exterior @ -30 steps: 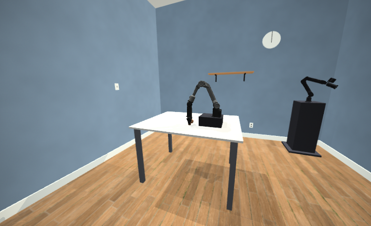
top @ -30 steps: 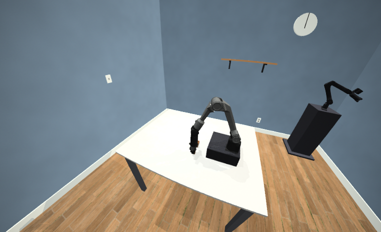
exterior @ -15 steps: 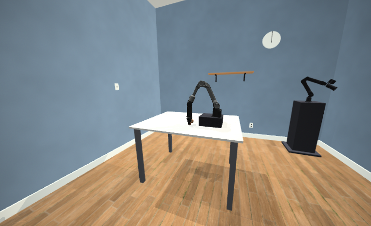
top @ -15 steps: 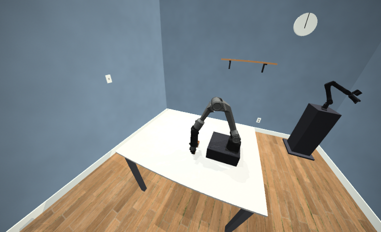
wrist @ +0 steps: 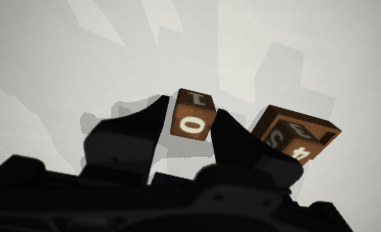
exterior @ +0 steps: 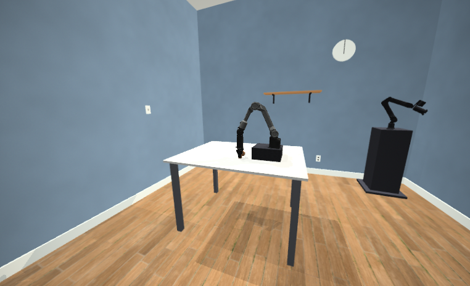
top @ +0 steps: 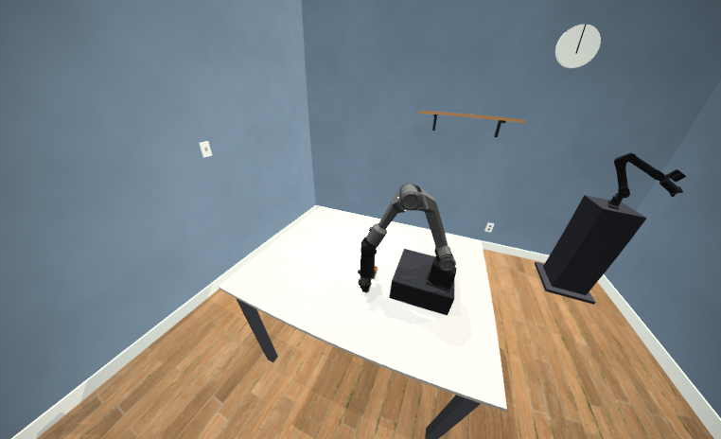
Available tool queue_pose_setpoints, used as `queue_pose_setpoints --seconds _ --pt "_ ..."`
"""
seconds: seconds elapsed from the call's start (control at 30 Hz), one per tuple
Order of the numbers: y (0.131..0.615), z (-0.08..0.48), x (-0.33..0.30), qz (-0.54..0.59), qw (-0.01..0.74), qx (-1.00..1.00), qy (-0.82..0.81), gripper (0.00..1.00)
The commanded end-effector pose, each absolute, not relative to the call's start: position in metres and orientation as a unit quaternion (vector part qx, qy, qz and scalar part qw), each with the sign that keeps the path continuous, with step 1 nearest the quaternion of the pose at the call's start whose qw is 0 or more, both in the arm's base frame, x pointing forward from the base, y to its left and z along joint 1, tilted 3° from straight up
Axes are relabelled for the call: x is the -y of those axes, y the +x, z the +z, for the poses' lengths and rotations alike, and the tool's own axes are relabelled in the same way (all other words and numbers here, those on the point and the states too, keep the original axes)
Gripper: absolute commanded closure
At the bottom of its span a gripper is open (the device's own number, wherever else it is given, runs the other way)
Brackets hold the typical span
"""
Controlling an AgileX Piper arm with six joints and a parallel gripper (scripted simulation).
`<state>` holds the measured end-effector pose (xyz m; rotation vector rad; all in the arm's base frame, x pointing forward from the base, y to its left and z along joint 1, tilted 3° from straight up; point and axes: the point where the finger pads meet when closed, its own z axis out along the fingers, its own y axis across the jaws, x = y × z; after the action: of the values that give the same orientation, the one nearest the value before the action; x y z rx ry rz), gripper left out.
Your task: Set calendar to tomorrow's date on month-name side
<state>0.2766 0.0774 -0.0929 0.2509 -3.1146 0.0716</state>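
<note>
In the wrist view a brown wooden cube (wrist: 193,115) stands between the fingers of my gripper (wrist: 191,112). It shows a white 0 towards the camera and a 1 on its far face. The fingers are open, close to its sides. To the right lies the brown tray, tilted in this view, with the second cube (wrist: 295,142) inside it showing a 4 and other white digits. In the top and exterior views the gripper (top: 364,286) points down at the white table (top: 363,294) just left of the arm's base; the cubes are mostly hidden behind it (exterior: 240,155).
The arm's black base block (top: 423,280) stands on the table right of the gripper. A black pedestal (top: 592,248) with a second arm stands on the floor at the right. A shelf (top: 470,116) and a clock (top: 577,45) hang on the back wall.
</note>
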Motion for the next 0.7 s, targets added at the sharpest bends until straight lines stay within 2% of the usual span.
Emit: queue_pose_setpoints --seconds 0.0,0.67 --pt "0.276 -0.093 -0.077 0.023 0.009 0.996 0.080 0.41" --pt "0.278 -0.020 -0.081 0.022 0.006 0.996 0.080 0.41"
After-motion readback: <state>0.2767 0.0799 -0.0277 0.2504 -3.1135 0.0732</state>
